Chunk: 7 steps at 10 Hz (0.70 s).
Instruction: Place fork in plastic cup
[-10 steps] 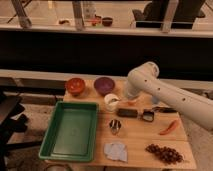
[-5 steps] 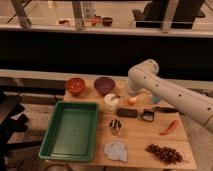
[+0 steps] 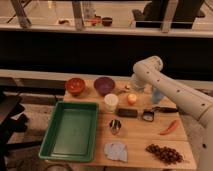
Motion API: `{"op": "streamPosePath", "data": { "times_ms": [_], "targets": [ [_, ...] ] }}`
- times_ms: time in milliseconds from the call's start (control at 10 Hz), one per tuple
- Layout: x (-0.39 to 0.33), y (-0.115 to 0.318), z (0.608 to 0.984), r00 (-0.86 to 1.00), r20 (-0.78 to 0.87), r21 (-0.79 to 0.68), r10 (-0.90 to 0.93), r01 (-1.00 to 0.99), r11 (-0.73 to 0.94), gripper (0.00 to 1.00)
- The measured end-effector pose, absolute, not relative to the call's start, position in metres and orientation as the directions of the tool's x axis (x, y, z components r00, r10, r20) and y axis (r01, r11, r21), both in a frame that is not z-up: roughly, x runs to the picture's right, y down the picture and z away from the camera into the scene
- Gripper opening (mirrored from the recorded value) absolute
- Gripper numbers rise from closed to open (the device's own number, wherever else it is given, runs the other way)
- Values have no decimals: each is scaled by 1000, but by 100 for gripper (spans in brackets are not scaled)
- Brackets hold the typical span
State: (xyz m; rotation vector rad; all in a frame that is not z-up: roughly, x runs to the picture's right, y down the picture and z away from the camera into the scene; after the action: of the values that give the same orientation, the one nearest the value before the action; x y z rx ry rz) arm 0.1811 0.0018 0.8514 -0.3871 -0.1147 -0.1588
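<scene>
The plastic cup [image 3: 157, 94], a pale-blue see-through tumbler, stands at the back right of the wooden table [image 3: 137, 135], partly behind my white arm. My gripper [image 3: 128, 88] hangs from the bent arm over the back of the table, between the purple bowl [image 3: 104, 85] and the plastic cup, left of the cup. A thin dark thing at its tip [image 3: 121, 91] may be the fork; I cannot tell if it is held. The opaque white cup [image 3: 111, 102] stands in front of the gripper, to its left.
A green tray [image 3: 70, 130] fills the table's left side. An orange bowl [image 3: 75, 85], a small orange object [image 3: 131, 98], a black block [image 3: 127, 113], a small metal cup [image 3: 115, 126], a black tool [image 3: 150, 114], a red chili [image 3: 168, 127], a blue cloth [image 3: 116, 150] and a brown cluster [image 3: 164, 154] lie around.
My gripper has moved right and toward the back of the table, away from the white cup. The arm's elbow has risen a little.
</scene>
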Motion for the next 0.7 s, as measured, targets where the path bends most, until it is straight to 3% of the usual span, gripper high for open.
{"op": "streamPosePath", "data": {
  "times_ms": [700],
  "targets": [
    [264,-3,876,999,25,-377,-24,32,925,0]
  ]
}}
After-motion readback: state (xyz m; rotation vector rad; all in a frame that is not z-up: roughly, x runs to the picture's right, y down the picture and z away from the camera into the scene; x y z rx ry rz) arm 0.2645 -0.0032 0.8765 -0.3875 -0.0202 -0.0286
